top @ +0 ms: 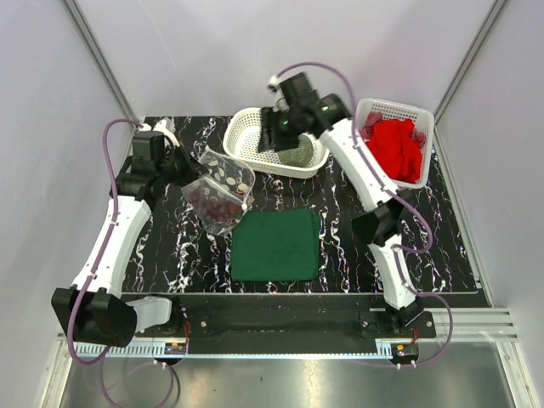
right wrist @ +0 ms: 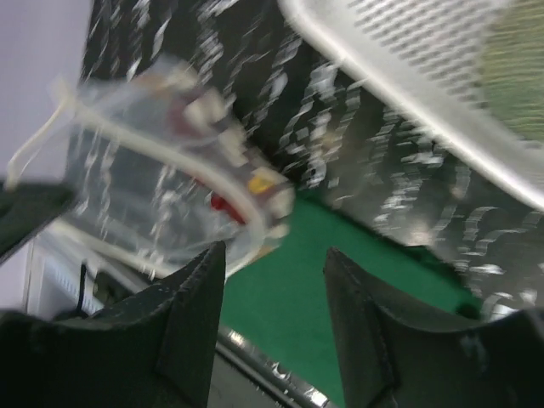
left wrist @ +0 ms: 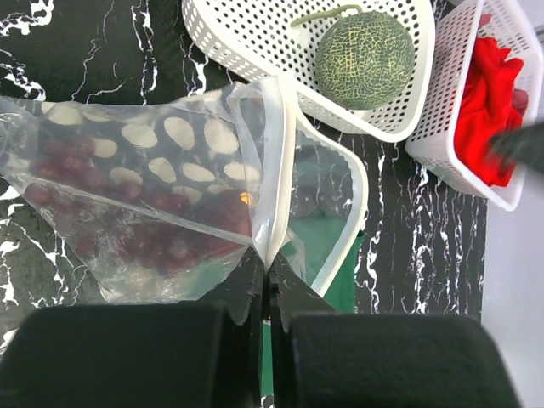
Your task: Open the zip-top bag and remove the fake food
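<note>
While the left claw (left wrist: 265,280) pinches one edge strip of the bag (left wrist: 153,195) and holds it up off the black marbled table (top: 442,246), the job in hand looks like reaching in for the next piece of toy food. The green melon ball (left wrist: 365,58) already sits in the middle white basket (top: 242,127), and the dark red berries (left wrist: 127,229) plus a small orange bit are inside the bag. The bag hangs at table left, just beside the green cloth (top: 276,245), its mouth gaping toward the right. To do it well, keep the left pinch firm and the mouth wide and bring the right claw (right wrist: 274,263) in low through the opening. Close on one berry cluster only and don't catch the plastic wall, since thin film snags easily. The left claw is fully closed on the bag rim. The right claw has its jaws apart about midway, with nothing between them and nothing touched. It hovers over the middle basket, well apart from the bag. The red cloth (top: 395,149) lies in the far right basket (top: 395,106), not involved.
</note>
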